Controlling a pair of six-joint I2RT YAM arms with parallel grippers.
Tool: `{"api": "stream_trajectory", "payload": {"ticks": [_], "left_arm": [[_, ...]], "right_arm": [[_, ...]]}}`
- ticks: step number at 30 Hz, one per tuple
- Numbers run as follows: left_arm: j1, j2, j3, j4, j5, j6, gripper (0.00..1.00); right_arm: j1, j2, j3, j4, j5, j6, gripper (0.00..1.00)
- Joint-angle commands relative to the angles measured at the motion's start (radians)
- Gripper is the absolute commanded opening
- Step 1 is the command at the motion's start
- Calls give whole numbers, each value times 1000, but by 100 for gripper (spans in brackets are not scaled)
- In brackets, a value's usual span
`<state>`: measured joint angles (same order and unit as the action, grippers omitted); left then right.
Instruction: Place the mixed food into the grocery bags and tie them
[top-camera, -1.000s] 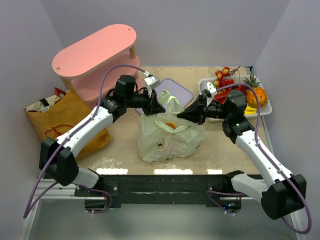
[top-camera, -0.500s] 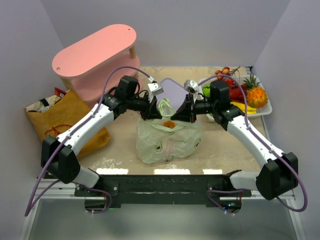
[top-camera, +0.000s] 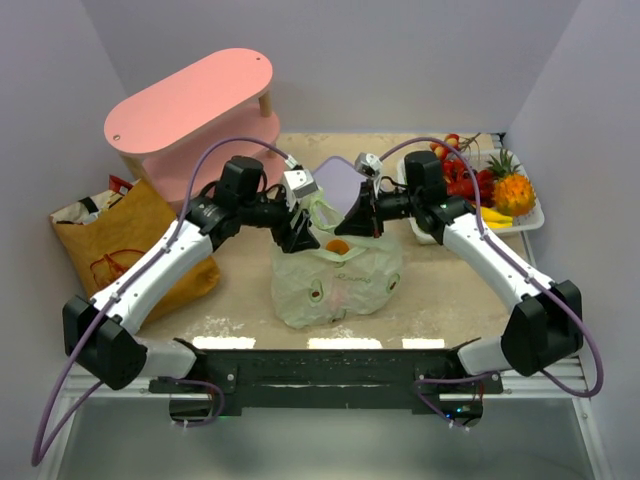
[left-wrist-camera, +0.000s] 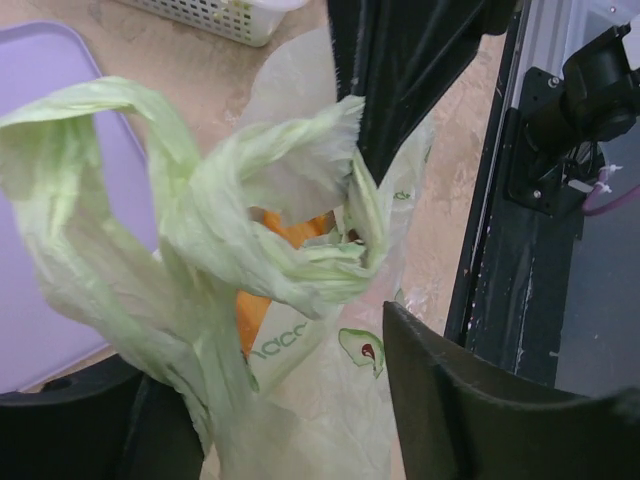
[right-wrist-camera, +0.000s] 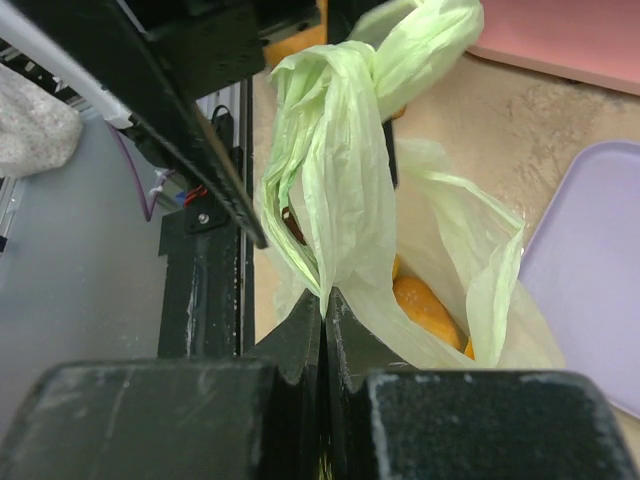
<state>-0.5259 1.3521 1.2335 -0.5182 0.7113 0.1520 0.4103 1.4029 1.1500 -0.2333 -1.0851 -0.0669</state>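
Note:
The pale-green plastic grocery bag (top-camera: 335, 285) stands mid-table with its handles (left-wrist-camera: 250, 190) twisted together above its mouth. My right gripper (right-wrist-camera: 323, 300) is shut on one handle strip (right-wrist-camera: 330, 200) and holds it up. In the left wrist view my left gripper (left-wrist-camera: 270, 400) is open, its fingers (left-wrist-camera: 470, 400) either side of the bag's neck, gripping nothing. Golden-orange food (right-wrist-camera: 425, 310) lies inside, and the bag itself is printed with green letters (left-wrist-camera: 290, 335). The brown paper grocery bag (top-camera: 130, 235) lies at the left, a red packet (top-camera: 120, 184) poking out.
A pink two-tier stand (top-camera: 190, 105) is at the back left. A purple tray (top-camera: 335, 178) lies just behind the plastic bag. A white basket of fruit (top-camera: 490, 190) sits at the back right. The two grippers nearly touch over the bag.
Both grippers came together over the bag, crossing the handles. The left gripper has opened and let go of its handle. The right stays shut on its strip.

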Motion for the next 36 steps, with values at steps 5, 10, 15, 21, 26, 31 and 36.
{"api": "stream_trajectory", "payload": {"ticks": [5, 10, 15, 21, 26, 31, 36], "left_arm": [[4, -64, -31, 7, 0, 12, 75], [4, -28, -9, 6, 19, 6, 73], [3, -19, -2, 17, 17, 4, 69], [4, -16, -11, 32, 28, 6, 53], [3, -10, -34, 53, 47, 12, 36], [3, -19, -66, 82, 51, 24, 3], [3, -60, -138, 159, 65, 30, 0]], "right_arm": [[54, 48, 138, -127, 62, -92, 0], [79, 88, 183, -164, 82, -126, 0], [90, 116, 212, -225, 103, -172, 0], [107, 137, 244, -307, 134, -237, 0], [113, 145, 260, -354, 134, -277, 0], [113, 133, 255, -354, 130, -277, 0], [96, 75, 235, -302, 105, -211, 42]]}}
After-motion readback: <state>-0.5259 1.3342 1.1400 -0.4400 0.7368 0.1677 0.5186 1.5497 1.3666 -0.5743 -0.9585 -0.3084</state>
